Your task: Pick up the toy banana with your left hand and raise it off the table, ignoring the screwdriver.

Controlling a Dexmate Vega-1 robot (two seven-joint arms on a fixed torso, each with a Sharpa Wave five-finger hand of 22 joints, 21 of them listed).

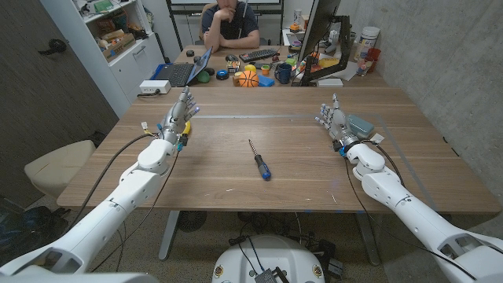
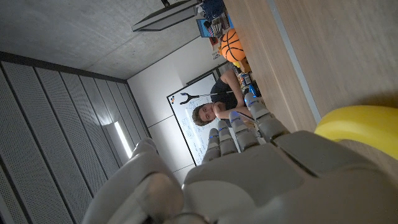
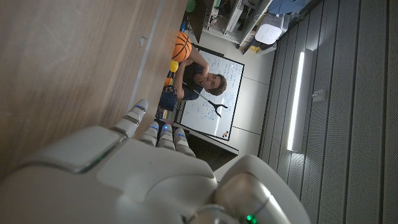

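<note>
Your left hand [image 1: 177, 118] sits at the left middle of the head frame, fingers reaching up toward the far edge of the surface [image 1: 291, 169] and held loosely apart. No finger is closed on the toy banana [image 1: 186, 127]. That banana shows as a small patch of bright yellow just at the right side of the hand, near the wrist, mostly covered by the hand itself. In the left wrist view the same hand [image 2: 249, 155] fills the lower part, and the banana [image 2: 360, 124] appears at the right edge as a smooth, glossy yellow curved body lying against the wood, just beside the palm of the hand.

Your right hand [image 1: 334, 118] stands at the right middle of the head frame, fingers up and slightly apart, holding nothing; a small grey-green block [image 1: 361, 124] lies just beside it.

The screwdriver [image 1: 259, 160], with a thin metal shaft and a dark blue handle, lies in the centre of the frame, well apart from both hands.

A person [image 1: 229, 23] sits behind the far desk at the top.
</note>
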